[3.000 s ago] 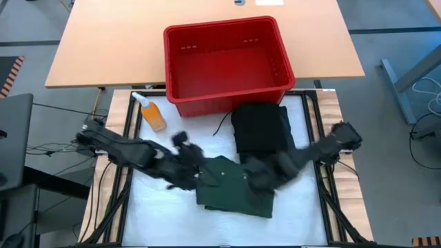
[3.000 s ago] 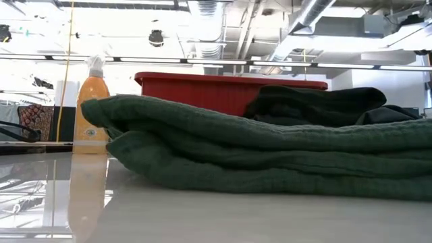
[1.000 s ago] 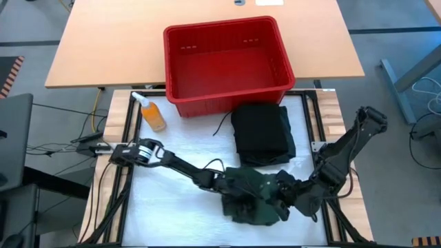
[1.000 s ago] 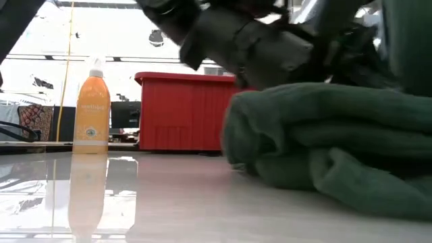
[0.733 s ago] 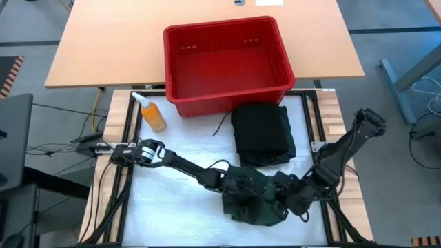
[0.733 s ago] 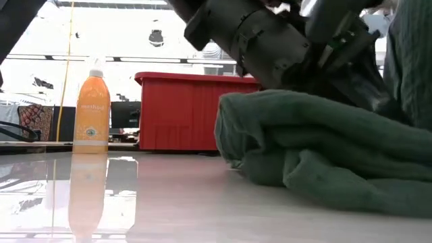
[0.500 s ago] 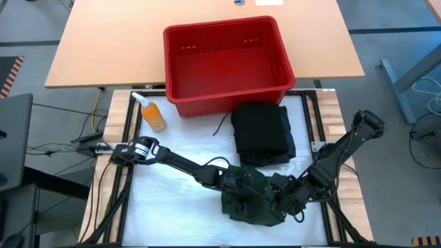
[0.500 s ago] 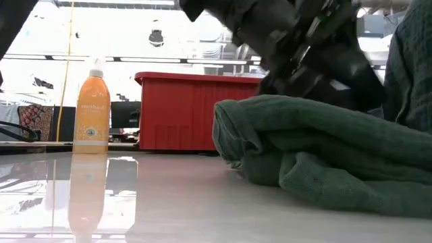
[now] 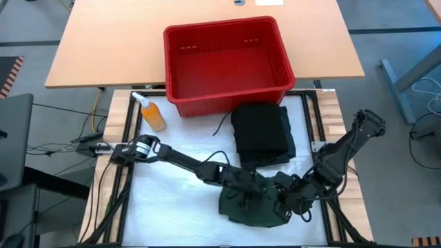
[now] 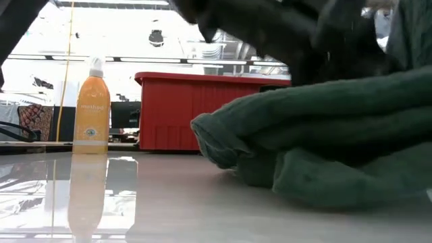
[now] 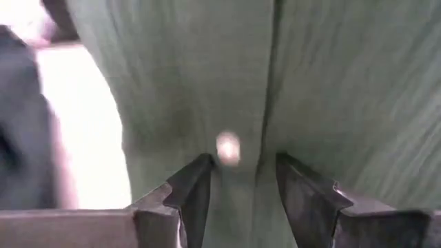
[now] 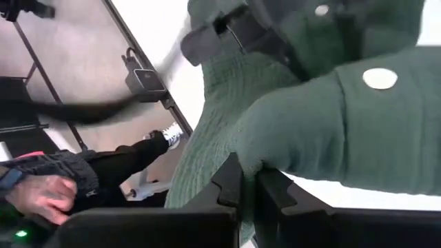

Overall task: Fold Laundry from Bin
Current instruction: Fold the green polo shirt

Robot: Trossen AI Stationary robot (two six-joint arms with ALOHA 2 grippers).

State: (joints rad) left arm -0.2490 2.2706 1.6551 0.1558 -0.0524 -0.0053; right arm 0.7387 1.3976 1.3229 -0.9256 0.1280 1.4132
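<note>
The dark green buttoned shirt [image 9: 253, 205] lies bunched on the white table top near its front edge, and it fills the right of the low view [image 10: 317, 135]. My left gripper [image 9: 247, 193] reaches in from the table's left and is part open over the shirt [image 11: 238, 182]. My right gripper [image 9: 281, 200] comes in from the table's right and is shut on the shirt too [image 12: 249, 182]. A folded black piece [image 9: 262, 134] rests flat behind the shirt. The red bin [image 9: 224, 58] stands at the far edge. My left gripper has a strip of the shirt's button front [image 11: 238, 169], just below a white button [image 11: 227, 148], between its two open fingers. The fingers slant down from the table's left. The cloth there is raised, while the shirt's underside lies on the table. My right gripper pinches a rounded fold of the shirt [image 12: 258, 155] between its shut fingers [image 12: 231, 180]. It comes slanting down from the table's right. The fold bulges beyond the fingers, and the rest of the shirt trails down to the table.
An orange bottle [image 9: 151, 114] stands at the table's left, beside the bin [image 10: 182, 111]. A thin dark cord [image 9: 222, 125] lies left of the black piece. A person's hand [image 12: 41, 186] shows beyond the table in the right wrist view. Bare white table [image 9: 172, 207] lies left of the shirt.
My left gripper has come down and rolled about its own axis, still part open. The shirt's upper fold has lifted, and its left edge has drawn in toward the table's right. My right gripper has tipped further down and shut on the cloth.
</note>
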